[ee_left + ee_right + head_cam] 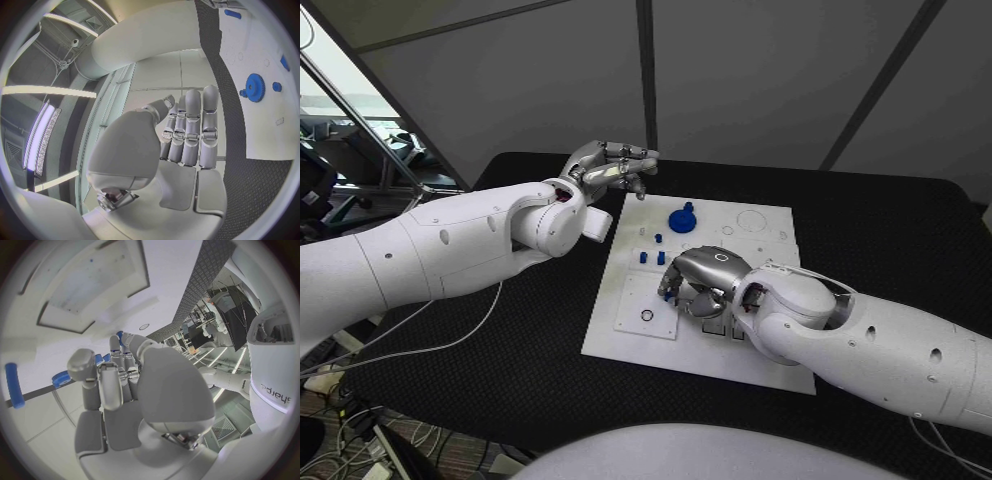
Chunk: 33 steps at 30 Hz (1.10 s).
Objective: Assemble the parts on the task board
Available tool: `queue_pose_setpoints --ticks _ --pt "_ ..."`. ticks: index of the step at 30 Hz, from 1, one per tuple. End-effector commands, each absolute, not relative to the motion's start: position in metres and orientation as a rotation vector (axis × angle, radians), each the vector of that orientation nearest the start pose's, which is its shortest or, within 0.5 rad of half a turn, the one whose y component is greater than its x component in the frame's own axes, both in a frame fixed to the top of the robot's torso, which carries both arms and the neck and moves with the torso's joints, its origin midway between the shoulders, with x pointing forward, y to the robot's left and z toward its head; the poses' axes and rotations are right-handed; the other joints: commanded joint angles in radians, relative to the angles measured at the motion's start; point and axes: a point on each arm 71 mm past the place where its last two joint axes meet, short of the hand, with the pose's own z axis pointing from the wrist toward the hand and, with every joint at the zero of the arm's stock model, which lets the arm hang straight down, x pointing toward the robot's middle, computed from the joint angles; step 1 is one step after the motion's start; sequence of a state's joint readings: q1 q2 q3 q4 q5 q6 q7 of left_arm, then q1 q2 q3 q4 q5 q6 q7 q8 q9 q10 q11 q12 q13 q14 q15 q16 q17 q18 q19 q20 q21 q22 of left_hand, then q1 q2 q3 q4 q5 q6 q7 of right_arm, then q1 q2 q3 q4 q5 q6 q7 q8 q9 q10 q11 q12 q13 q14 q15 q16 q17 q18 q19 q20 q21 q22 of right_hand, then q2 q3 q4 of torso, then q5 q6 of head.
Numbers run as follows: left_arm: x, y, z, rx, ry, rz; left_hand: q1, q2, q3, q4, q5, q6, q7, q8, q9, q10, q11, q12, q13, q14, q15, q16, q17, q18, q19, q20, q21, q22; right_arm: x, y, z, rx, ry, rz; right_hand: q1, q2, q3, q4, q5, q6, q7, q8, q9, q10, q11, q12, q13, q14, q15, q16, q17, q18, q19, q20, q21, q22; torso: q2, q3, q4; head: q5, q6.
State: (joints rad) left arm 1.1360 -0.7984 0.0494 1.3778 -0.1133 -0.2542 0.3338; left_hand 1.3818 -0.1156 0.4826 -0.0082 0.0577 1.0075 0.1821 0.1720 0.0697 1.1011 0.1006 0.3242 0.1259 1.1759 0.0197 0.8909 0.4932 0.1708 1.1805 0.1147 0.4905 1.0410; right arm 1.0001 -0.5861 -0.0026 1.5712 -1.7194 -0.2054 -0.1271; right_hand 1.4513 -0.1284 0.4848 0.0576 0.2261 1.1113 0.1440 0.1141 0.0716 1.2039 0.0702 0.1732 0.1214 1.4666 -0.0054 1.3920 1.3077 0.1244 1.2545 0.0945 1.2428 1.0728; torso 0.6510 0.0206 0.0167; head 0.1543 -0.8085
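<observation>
Take the task board (711, 290) as your landmark. You have a blue gear (682, 219) seated near its far edge and small blue pegs (651, 257) standing just nearer you, so the assembly looks only partly done. Your right hand (704, 278) lies over the board's middle, fingers curled down beside the pegs; whether they pinch a part I cannot tell. Your left hand (607, 168) hovers off the board's far left corner, holding nothing, fingers straight.
</observation>
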Motion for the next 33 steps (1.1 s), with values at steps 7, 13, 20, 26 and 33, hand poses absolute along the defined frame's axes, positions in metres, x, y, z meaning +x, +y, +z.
queue_pose_setpoints --ticks 7,13,20,26,33 --pt "0.515 0.228 -0.189 -1.084 1.433 -1.494 -0.008 -0.003 -0.006 -0.001 0.005 -0.008 -0.002 0.006 0.0 -0.008 0.001 0.002 0.001 -0.008 0.001 0.005 -0.001 0.011 -0.002 0.002 -0.002 -0.001 0.413 -0.054 -0.253 -0.521 1.754 0.821 -0.064 -0.024 -0.011 0.001 0.008 -0.083 0.04 -0.05 -0.008 -0.119 0.044 -0.067 -0.039 0.052 0.031 -0.001 -0.011 -0.011 -0.029 0.028 -0.027 -0.04 0.0 0.0002 -0.0003 -0.002 0.004" --pt "0.515 0.228 -0.19 -1.085 1.437 -1.493 -0.007 -0.002 -0.006 -0.002 0.005 -0.009 -0.002 0.007 0.001 -0.01 0.001 0.004 0.002 -0.009 0.001 0.005 -0.002 0.011 -0.003 0.002 -0.003 -0.001 0.414 -0.054 -0.251 -0.504 1.733 0.817 -0.079 -0.034 -0.036 -0.008 0.004 -0.151 0.07 -0.052 -0.007 -0.213 0.074 -0.088 -0.057 0.041 0.057 -0.017 -0.039 0.005 -0.078 0.055 -0.08 -0.111 0.0 0.0002 0.0005 -0.003 0.006" --pt "0.515 0.228 -0.19 -1.09 1.446 -1.489 -0.006 -0.002 -0.007 -0.002 0.005 -0.01 -0.001 0.007 0.0 -0.011 0.001 0.004 0.002 -0.009 0.001 0.005 -0.002 0.011 -0.003 0.002 -0.004 -0.002 0.413 -0.057 -0.245 -0.461 1.657 0.847 -0.081 -0.028 -0.054 -0.014 0.009 -0.177 0.066 -0.051 -0.006 -0.237 0.075 -0.073 -0.054 0.032 0.058 -0.031 -0.062 0.012 -0.097 0.06 -0.104 -0.141 0.0 0.0018 -0.0001 -0.002 0.009" --pt "0.516 0.229 -0.191 -1.095 1.455 -1.485 -0.005 -0.002 -0.007 -0.003 0.005 -0.011 -0.001 0.008 0.0 -0.013 0.002 0.005 0.002 -0.01 0.001 0.005 -0.002 0.011 -0.003 0.002 -0.004 -0.002 0.408 -0.065 -0.237 -0.432 1.603 0.878 -0.081 -0.021 -0.058 -0.016 0.022 -0.163 0.065 -0.045 -0.003 -0.229 0.072 -0.05 -0.052 0.035 0.056 -0.025 -0.057 0.011 -0.09 0.058 -0.1 -0.135 0.0 0.0015 -0.0014 -0.001 0.014" --pt "0.516 0.23 -0.193 -1.098 1.459 -1.48 -0.003 -0.001 -0.007 -0.004 0.005 -0.013 0.0 0.009 0.0 -0.015 0.002 0.007 0.002 -0.012 0.002 0.005 -0.003 0.011 -0.004 0.002 -0.005 -0.002 0.403 -0.086 -0.227 -0.386 1.593 0.865 -0.082 -0.019 -0.059 -0.019 0.025 -0.147 0.059 -0.042 -0.001 -0.213 0.066 -0.026 -0.051 0.038 0.052 -0.02 -0.052 0.008 -0.076 0.055 -0.088 -0.119 -0.002 0.0008 -0.0026 -0.008 0.021"
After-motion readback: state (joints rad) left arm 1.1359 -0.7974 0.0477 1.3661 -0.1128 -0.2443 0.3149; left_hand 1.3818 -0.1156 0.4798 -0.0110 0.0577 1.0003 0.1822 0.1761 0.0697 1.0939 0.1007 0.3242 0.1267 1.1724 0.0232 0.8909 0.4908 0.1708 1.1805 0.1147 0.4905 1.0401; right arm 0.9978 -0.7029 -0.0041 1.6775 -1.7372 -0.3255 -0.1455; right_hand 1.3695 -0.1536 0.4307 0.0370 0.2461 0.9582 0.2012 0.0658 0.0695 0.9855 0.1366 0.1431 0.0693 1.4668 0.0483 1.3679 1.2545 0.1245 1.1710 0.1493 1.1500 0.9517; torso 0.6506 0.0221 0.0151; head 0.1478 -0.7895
